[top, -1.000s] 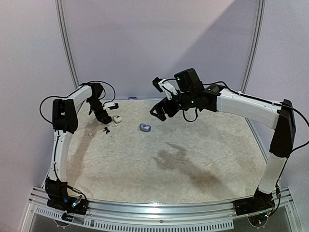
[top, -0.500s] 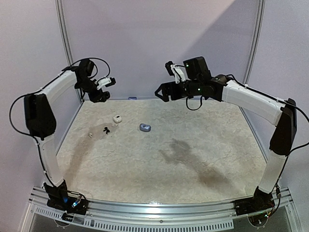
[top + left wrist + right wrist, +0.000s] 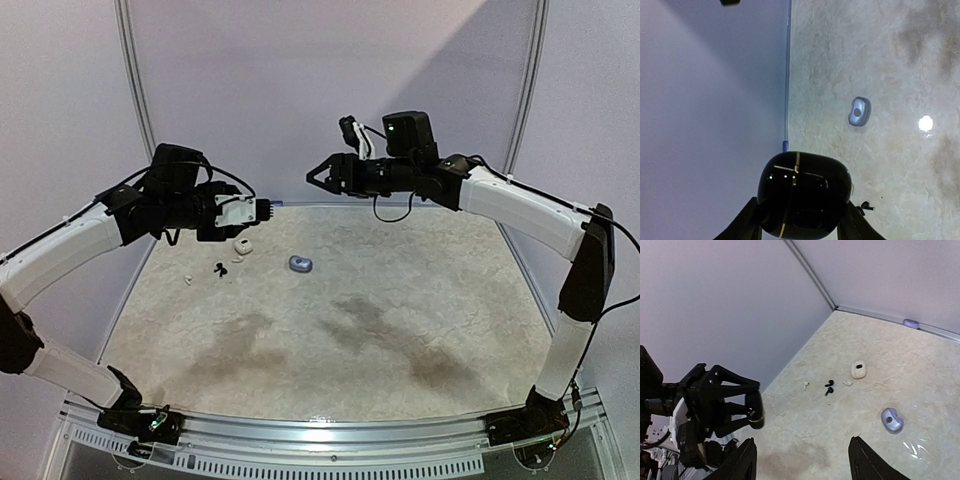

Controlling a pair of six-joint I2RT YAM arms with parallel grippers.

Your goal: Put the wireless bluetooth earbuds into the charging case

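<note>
Earbuds (image 3: 218,268) loose at 10 o'clock on table (image 3: 400,330); left gripper (image 3: 801,220) pinching black case (image 3: 802,197) aloft, likely for loading; right gripper (image 3: 802,460) spread.

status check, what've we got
Left gripper raised, shut on black case. Right gripper open, empty. Earbuds loose on table. White case, lavender case nearby.

Right of the lilac case (image 3: 300,263) and on its near side, the tabletop (image 3: 400,330) is left open for a low pass. Left of the lilac case, passage is narrowed by a white case (image 3: 242,246), black earbuds (image 3: 220,268) and a white bud (image 3: 187,280), lying close together. Overhead to its left, room is taken by the left gripper (image 3: 260,210), clamped on a black case (image 3: 802,195). Overhead behind it, room is taken by the right gripper (image 3: 316,178), jaws apart. A gap is seen between them.
</note>
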